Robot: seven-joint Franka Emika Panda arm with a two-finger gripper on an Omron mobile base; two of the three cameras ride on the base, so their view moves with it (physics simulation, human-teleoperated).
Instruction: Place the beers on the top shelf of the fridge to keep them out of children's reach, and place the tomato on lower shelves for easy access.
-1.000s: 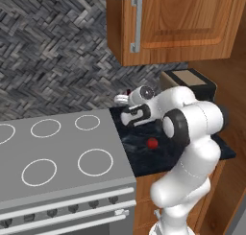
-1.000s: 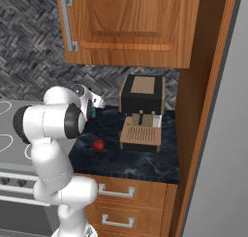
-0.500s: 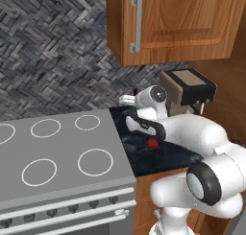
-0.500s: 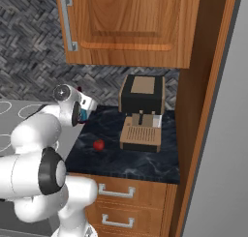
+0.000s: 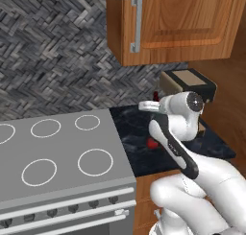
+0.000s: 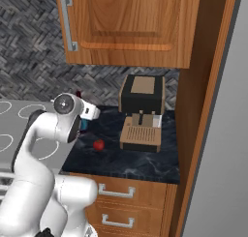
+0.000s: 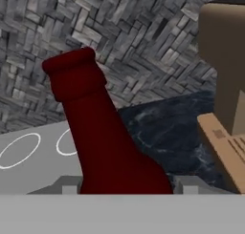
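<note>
A dark red beer bottle (image 7: 103, 132) fills the middle of the hand view, standing between the fingertips of my gripper (image 7: 127, 187), which is shut on it. From the right base view the bottle's blue label (image 6: 83, 125) peeks out beside the arm's wrist, above the dark counter. The tomato (image 5: 152, 143) (image 6: 99, 145) lies on the counter just past the stove's edge, below and in front of the bottle. The fridge (image 6: 227, 134) shows as a light-grey side at the far right. Its top shelf and lower shelves are out of view.
A brown and black coffee machine (image 6: 142, 112) stands at the back of the dark counter (image 6: 131, 161). A grey stove top (image 5: 53, 147) lies to the left. Wooden cabinets (image 6: 131, 25) hang overhead, and a tall wooden panel (image 6: 201, 110) separates counter and fridge.
The arm has folded, and its elbow has swung down toward the cameras. The bottle stays in the grip. The tomato has not moved.
</note>
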